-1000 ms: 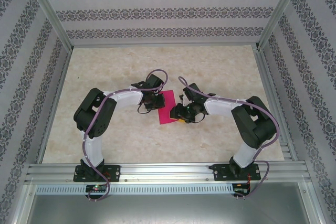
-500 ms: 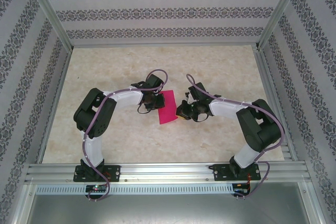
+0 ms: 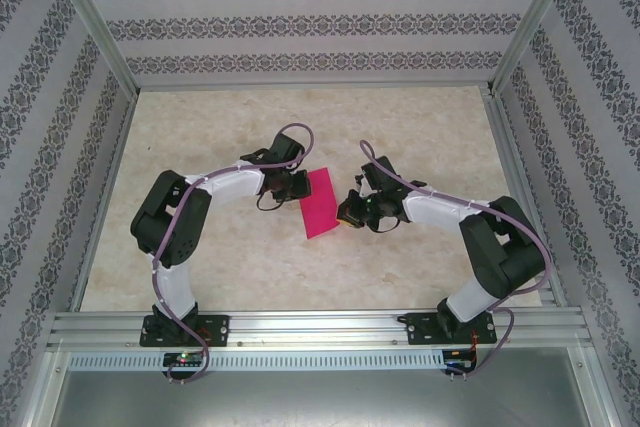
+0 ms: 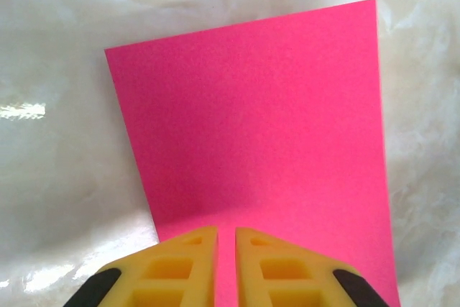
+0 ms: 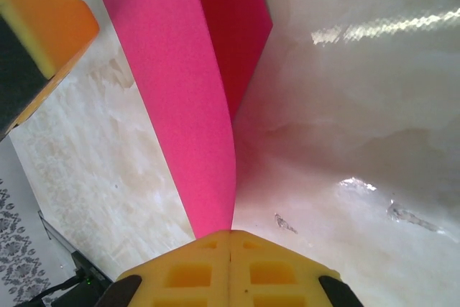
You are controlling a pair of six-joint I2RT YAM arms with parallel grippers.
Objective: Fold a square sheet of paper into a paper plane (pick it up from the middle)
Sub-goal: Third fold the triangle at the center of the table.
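Note:
The square sheet of paper [image 3: 320, 204] is bright magenta-pink and sits mid-table between my two grippers. My right gripper [image 3: 343, 215] is shut on its right edge. In the right wrist view the sheet [image 5: 180, 91] rises twisted out of the closed yellow jaws of the right gripper [image 5: 230, 232]. My left gripper [image 3: 295, 188] is at the sheet's left edge. In the left wrist view the left gripper [image 4: 226, 229] has only a thin slit between its jaws, over the near edge of the flat sheet [image 4: 251, 120]; whether they touch it I cannot tell. One left finger [image 5: 43, 41] shows beside the paper.
The pale marbled tabletop [image 3: 220, 257] has bare room on all sides of the paper. An aluminium frame rail [image 3: 300, 327] runs along the near edge by the arm bases, and patterned walls [image 3: 300, 27] enclose the back and sides.
My right gripper went from partly open to shut on the paper's right edge and drew slightly right. The left arm stretched forward a little, staying at the left edge. The sheet now looks tilted.

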